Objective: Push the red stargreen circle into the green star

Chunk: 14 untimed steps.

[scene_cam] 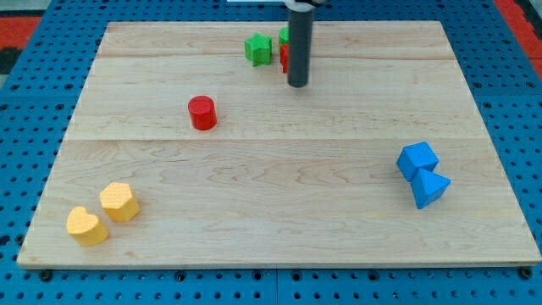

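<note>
A: Rod position? Any jaws?

B: No jaws, bare rod. My tip (297, 84) rests just to the view's right and below the green star (258, 49).

A: Behind the rod?

B: Green block (284, 36) and red block (284, 58), shapes hidden, just right of the star.

A: Others?

B: Red cylinder (202, 113) below-left of the star. Blue cube (417, 158) touching blue triangle (430, 188), far lower right. Yellow hexagon (119, 201) and yellow heart (86, 226), far lower left.

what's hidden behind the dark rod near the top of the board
Behind the rod, above my tip, slivers of a green block and a red block show; their shapes are covered. The green star sits clear to the view's left.
</note>
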Tool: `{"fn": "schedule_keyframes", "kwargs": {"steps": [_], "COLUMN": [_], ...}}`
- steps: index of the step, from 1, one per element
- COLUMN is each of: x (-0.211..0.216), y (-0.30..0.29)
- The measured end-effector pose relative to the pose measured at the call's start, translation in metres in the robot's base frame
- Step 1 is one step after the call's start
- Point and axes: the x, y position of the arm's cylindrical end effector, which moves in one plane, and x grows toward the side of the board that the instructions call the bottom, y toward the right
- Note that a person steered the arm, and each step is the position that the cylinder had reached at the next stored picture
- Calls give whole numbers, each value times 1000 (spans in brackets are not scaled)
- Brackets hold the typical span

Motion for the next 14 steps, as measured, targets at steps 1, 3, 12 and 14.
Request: {"fn": "schedule_keyframes", "kwargs": {"steps": [1, 3, 12, 14], "x": [-32, -63, -151, -125], "y": [23, 53, 22, -23]}}
